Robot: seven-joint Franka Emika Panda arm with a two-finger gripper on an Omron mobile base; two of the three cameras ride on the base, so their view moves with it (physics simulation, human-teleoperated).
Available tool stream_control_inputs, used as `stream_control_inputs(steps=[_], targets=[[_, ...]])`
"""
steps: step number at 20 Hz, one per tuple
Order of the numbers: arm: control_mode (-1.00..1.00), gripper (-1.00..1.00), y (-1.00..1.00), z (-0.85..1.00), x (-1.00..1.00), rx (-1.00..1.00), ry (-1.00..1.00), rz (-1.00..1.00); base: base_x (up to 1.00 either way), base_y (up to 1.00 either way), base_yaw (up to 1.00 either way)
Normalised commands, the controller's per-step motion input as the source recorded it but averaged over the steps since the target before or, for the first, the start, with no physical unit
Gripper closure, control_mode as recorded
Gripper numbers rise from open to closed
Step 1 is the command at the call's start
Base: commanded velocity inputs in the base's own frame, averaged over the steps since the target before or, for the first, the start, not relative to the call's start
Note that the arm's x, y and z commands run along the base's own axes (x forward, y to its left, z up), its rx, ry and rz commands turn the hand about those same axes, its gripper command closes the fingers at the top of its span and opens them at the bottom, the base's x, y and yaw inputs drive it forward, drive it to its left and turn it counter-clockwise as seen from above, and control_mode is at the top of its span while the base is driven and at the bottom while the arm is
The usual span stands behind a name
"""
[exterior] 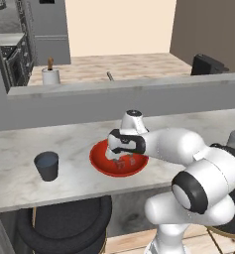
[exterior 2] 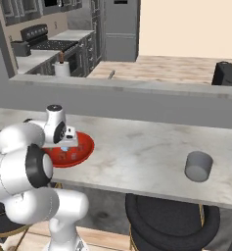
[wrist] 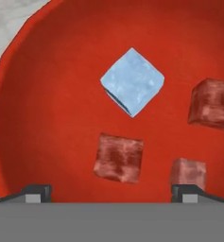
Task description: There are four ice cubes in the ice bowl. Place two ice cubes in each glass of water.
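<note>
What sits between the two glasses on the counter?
The red bowl with the ice cubes, and the open gripper over it. Left base view shows the dark glass left of it; right base view, the grey glass right.

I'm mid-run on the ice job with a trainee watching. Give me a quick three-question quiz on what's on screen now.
1. True or false: all four ice cubes lie in the red bowl.
2. In the hand view, how do the jaws of the gripper stand: A) open, holding nothing, B) shut on a cube, C) shut, holding nothing?
3. Fill in: on the counter, the dark glass stands to the robot's ____ of the bowl, and the lighter glass to its ____.

Key
1. True: one pale blue cube and three that look reddish through the bowl.
2. A: the fingertips stand wide apart above the cubes.
3. left; right.
</note>
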Motion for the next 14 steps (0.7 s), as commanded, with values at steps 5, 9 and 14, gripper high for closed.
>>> stream_control_inputs(steps=[5,9,14], targets=[[-1.00,-1.00,0.00,-0.15,0.17,0.00,0.04,-0.02,0.00,0.00,0.00],[-1.00,-1.00,0.00,-0.17,0.09,0.00,0.02,-0.04,0.00,0.00,0.00],[-1.00,-1.00,0.00,-0.18,0.01,0.00,0.02,-0.05,0.00,0.00,0.00]])
